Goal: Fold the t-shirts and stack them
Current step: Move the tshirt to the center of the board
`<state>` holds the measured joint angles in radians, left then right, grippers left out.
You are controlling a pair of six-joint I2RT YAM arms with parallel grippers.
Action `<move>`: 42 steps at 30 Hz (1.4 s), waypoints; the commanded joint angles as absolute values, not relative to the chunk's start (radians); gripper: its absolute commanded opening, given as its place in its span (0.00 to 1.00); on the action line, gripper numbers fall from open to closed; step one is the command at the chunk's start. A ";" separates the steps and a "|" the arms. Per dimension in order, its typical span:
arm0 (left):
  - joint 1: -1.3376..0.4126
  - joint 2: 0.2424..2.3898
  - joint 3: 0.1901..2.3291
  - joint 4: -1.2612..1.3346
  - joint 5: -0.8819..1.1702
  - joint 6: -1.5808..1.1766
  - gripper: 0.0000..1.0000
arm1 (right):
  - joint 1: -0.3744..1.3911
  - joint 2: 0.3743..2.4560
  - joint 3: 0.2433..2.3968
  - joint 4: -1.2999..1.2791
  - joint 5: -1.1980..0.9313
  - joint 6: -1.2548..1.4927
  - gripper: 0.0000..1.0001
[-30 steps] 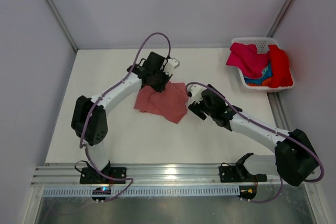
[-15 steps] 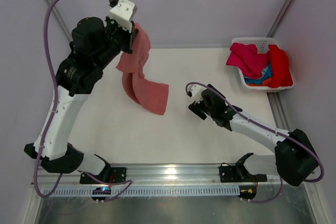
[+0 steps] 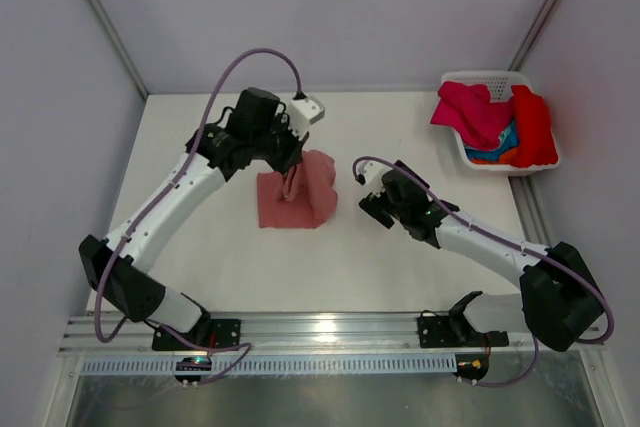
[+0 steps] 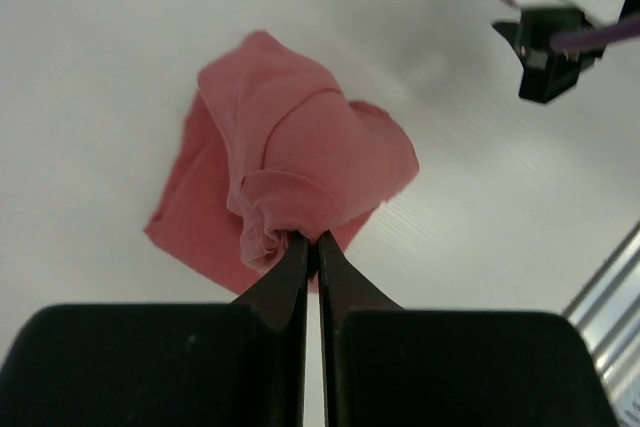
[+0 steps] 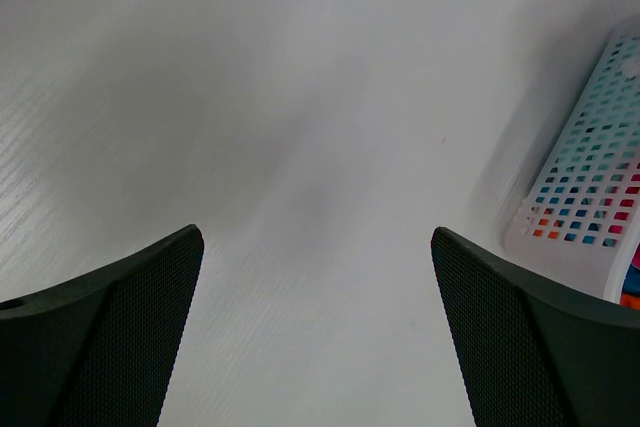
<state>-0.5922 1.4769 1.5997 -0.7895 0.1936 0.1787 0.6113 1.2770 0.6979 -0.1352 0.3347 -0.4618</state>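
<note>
A salmon pink t-shirt (image 3: 300,197) lies bunched on the white table near the middle; it also shows in the left wrist view (image 4: 290,172). My left gripper (image 3: 293,169) is shut on a gathered fold of this shirt (image 4: 270,227) at its far side, with the rest drooping onto the table. My right gripper (image 3: 368,192) is open and empty just right of the shirt, over bare table (image 5: 300,207). Magenta (image 3: 470,112), red (image 3: 535,127), blue and orange t-shirts lie piled in the white basket (image 3: 478,78) at the far right.
The basket's perforated wall (image 5: 585,197) shows at the right edge of the right wrist view. Grey walls stand close on the left, back and right. A metal rail (image 3: 330,332) runs along the near edge.
My left arm had lifted the pink shirt high to the far left half a second ago. It has since come back down and right, and the shirt is bunched on the table. The right arm held still.
</note>
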 commanded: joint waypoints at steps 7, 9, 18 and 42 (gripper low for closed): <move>-0.686 1.555 1.532 -0.874 0.463 0.291 0.06 | 0.611 1.312 0.746 -0.081 0.430 -0.459 0.99; -0.693 1.577 1.522 -0.877 0.501 0.290 0.15 | 0.611 1.310 0.746 -0.081 0.426 -0.457 0.99; -0.765 1.672 1.506 -0.867 0.470 0.319 0.99 | 0.611 1.309 0.744 -0.083 0.423 -0.460 0.99; -0.598 1.417 1.140 -0.660 0.081 0.255 0.99 | 0.612 1.221 0.730 -0.136 0.230 -0.453 1.00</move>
